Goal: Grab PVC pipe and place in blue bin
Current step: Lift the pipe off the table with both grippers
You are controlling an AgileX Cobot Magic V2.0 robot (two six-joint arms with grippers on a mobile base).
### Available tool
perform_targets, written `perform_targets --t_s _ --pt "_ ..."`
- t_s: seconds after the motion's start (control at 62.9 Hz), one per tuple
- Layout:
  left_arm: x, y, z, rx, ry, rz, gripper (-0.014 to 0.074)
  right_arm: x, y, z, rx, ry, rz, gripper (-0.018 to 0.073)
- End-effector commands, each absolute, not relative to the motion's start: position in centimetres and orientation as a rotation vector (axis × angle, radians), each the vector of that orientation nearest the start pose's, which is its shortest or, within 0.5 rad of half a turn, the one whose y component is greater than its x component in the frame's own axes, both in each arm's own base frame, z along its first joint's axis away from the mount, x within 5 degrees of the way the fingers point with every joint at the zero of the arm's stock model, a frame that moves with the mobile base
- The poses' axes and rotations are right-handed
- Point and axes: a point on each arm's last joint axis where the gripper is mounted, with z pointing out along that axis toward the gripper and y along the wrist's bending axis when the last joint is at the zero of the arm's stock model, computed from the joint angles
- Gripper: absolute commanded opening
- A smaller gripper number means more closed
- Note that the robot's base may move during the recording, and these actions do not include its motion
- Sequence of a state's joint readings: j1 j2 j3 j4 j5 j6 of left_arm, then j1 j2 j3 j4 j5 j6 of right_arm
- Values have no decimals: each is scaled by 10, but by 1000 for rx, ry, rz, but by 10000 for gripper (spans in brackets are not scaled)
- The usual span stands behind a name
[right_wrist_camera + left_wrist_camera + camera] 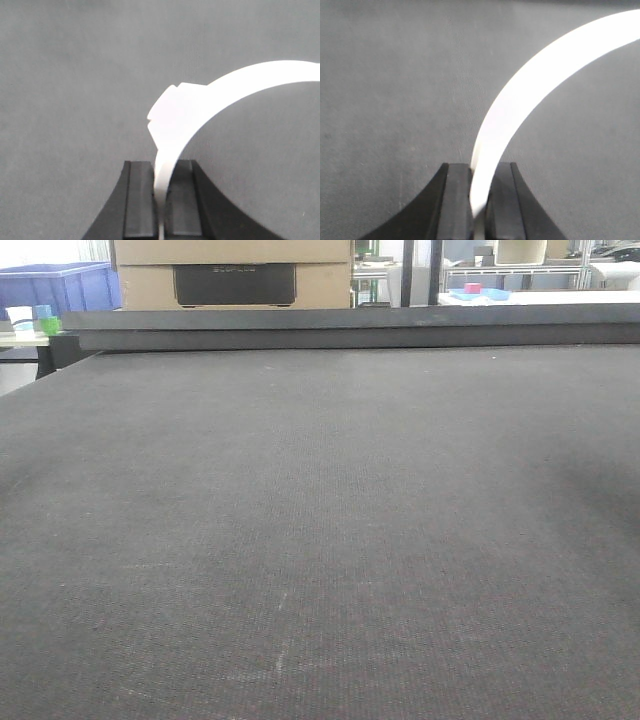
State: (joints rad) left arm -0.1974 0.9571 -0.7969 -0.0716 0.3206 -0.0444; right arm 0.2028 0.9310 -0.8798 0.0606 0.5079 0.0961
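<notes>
In the left wrist view my left gripper (479,167) is shut on a white curved PVC pipe (530,85) that arcs up and to the right above the dark grey mat. In the right wrist view my right gripper (161,165) is shut on a white curved pipe (200,107) with a squared, notched end at its left. I cannot tell whether both hold the same piece. The blue bin (60,285) stands beyond the table's far left corner. Neither gripper nor the pipe shows in the front view.
The dark mat table (320,540) has a raised back edge (350,325). Behind it stands a cardboard box (232,275). Small cups (30,318) sit at the far left, and pink and blue items (475,290) at the back right.
</notes>
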Motion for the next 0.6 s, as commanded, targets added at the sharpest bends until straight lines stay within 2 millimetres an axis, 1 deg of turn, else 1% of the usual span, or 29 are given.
perform_targets --t_s 0.0,0.032,0.095,0.175,0.222,0.286,0.365,0.477,0.588 --pt "183 -40 340 88 1890 -243 -111 168 36 360 -89 1908 234 -168" --pt "177 -38 334 87 1887 -243 -111 161 34 353 -87 1889 235 -168" --pt "164 -36 326 86 1876 -243 -111 146 31 347 -83 1833 240 -168" --pt "150 -33 321 88 1857 -242 -111 129 28 336 -84 1802 240 -168" --pt "145 -31 319 103 1844 -225 -111 119 26 334 -83 1780 242 -168" --pt "137 -29 321 133 1812 -190 -111 109 23 335 -81 1741 246 -168" --pt "131 -26 329 168 1747 -145 -111 99 21 341 -79 1683 251 -168" --pt "123 -25 340 131 1649 -189 -111 90 19 351 -72 1573 260 -168" --pt "116 -23 345 102 1608 -204 -111 83 18 356 -69 1511 265 -168"
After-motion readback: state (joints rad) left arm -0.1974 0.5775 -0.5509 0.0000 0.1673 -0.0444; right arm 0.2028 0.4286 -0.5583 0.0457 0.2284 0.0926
